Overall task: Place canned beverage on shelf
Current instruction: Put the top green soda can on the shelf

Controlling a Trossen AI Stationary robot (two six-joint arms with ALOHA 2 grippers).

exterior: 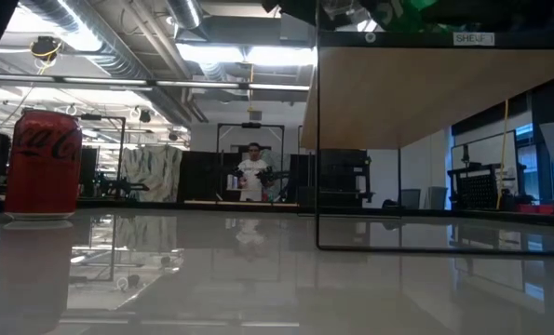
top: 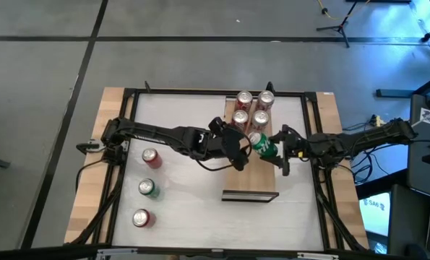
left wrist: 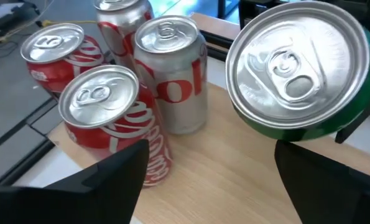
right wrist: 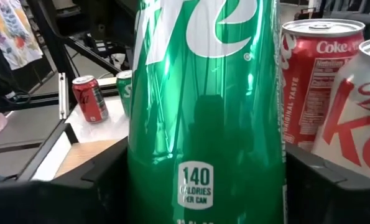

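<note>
one green soda can (right wrist: 203, 106) sits pinched in the right hand (top: 278, 148), over the wooden shelf (top: 252, 180) just beside four red and silver cans (top: 252, 107). left hand (top: 238, 148) hovers spread, holding nothing. thin slick aluminium, probably full and hefty, so grip mid-body, firm without denting.

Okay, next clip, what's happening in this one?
The right hand grips a green drink can, holding it over the long light-wood shelf board beside four red and silver cola cans already standing there. The left hand sits close on the can's other side, open and holding nothing. Three more cans wait on the white tabletop.
</note>
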